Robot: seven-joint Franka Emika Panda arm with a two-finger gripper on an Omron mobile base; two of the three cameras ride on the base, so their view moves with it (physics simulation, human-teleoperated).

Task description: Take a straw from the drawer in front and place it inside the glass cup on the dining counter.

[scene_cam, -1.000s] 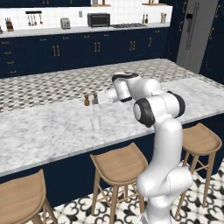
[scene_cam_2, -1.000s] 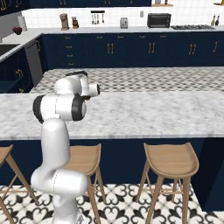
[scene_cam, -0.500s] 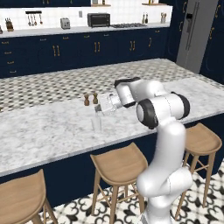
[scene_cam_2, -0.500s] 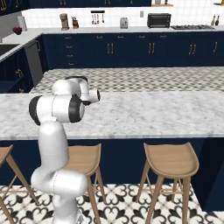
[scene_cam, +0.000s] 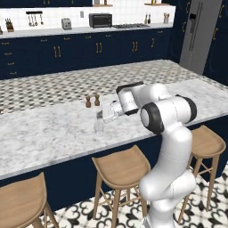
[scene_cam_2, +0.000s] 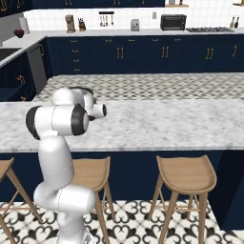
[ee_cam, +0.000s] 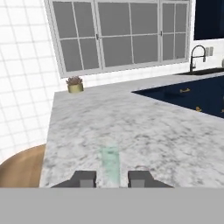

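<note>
The hand (ee_cam: 111,179) hangs low over the desk, its two dark finger tips parted a little with nothing visibly pinched between them. Just ahead of the tips, in the gap between them, stands the small clear, handleless glass cup (ee_cam: 109,162), upright on the white, grey-veined marble desk (ee_cam: 144,127). And the thin pale straw? I cannot pick it out; it is too fine to tell whether it already stands in the cup.

My read: a straw like this weighs next to nothing and is fairly stiff and smooth, so it would slide through slack fingers and swing if held at one end. A light pinch near the middle, or just above it, looks best for steering its lower end into the rim. The cup itself looks light and breakable, so a nudge from the hand could tip it.

Farther out, beyond the cup, two small brown shakers (scene_cam: 91,101) sit side by side. Round wooden stools (scene_cam: 120,165) line the desk's near edge.
</note>
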